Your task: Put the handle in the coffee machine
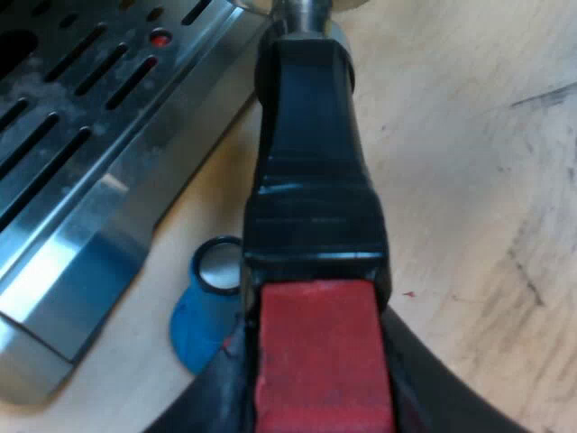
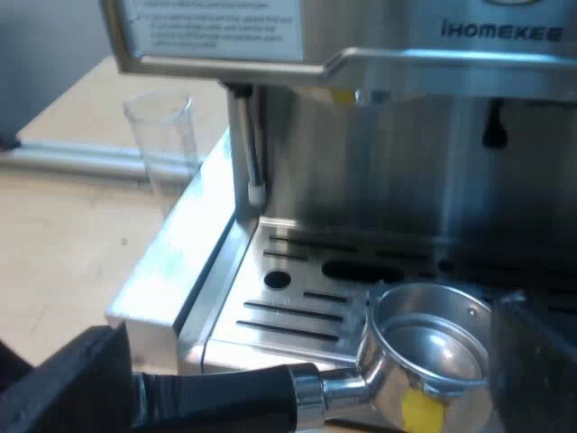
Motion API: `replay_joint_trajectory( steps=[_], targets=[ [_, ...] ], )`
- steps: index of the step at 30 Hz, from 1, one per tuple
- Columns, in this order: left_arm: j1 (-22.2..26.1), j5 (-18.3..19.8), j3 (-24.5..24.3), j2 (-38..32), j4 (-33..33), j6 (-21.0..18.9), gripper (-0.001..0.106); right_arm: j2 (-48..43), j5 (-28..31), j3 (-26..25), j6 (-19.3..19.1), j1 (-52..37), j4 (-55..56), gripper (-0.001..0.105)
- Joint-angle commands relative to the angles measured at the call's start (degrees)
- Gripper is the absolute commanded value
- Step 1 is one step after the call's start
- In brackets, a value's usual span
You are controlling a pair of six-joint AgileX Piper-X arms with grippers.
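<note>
Around the red end [image 1: 323, 383] of the holder [image 1: 311, 180], the left hand [image 1: 317, 325] is clamping shut, its dark fingers [image 1: 212, 401] pressing in from both sides. From that grip the black handle is running out toward twelve o'clock, above the wooden surface [image 1: 469, 180]. A blue tamper [image 1: 203, 307] is lying at about ten o'clock, just beside the drip tray [image 1: 81, 180].

The right hand [image 2: 297, 374] is standing wide, one finger at either side of the holder. The holder's basket is hanging low over the tray at the front of the espresso machine [image 2: 406, 135], well under its overhang. Toward eleven o'clock the steam wand [image 2: 245, 135] is hanging down, with a measuring glass [image 2: 162, 144] beyond.

The risk, as I judge it, is leverage. Gripped so far back, the holder could sag or twist while rising. Its rim might then strike the overhang or the wand instead of seating, or clip the open right fingers.
</note>
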Motion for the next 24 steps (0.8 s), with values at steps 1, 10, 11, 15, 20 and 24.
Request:
replay_joint_trajectory(
  steps=[1,10,11,15,20,24],
  targets=[
    [0.1,2.3,-0.8,-0.4,-2.9,0.1,0.0,0.9,2.2,-0.3,-0.6,0.0,-1.6,0.08],
    [3.2,-0.2,-0.8,2.4,-7.7,1.3,0.0,2.6,5.1,-0.3,-2.1,0.0,-2.1,0.08],
    [3.7,-0.2,-0.8,2.8,-8.1,1.4,0.0,2.7,5.7,-0.3,-2.1,0.0,-2.1,0.08],
    [5.8,-0.2,-0.8,4.8,-11.3,1.2,0.0,2.7,7.6,-0.3,-2.1,0.0,-3.3,0.08],
    [6.8,0.2,-0.8,6.7,-13.6,1.6,0.0,2.7,7.6,-0.3,-2.1,0.0,-6.6,0.08],
    [6.8,3.2,-1.5,7.6,-13.9,1.6,0.0,2.7,7.3,-0.3,-2.1,-0.6,-7.3,0.08]
  ],
)
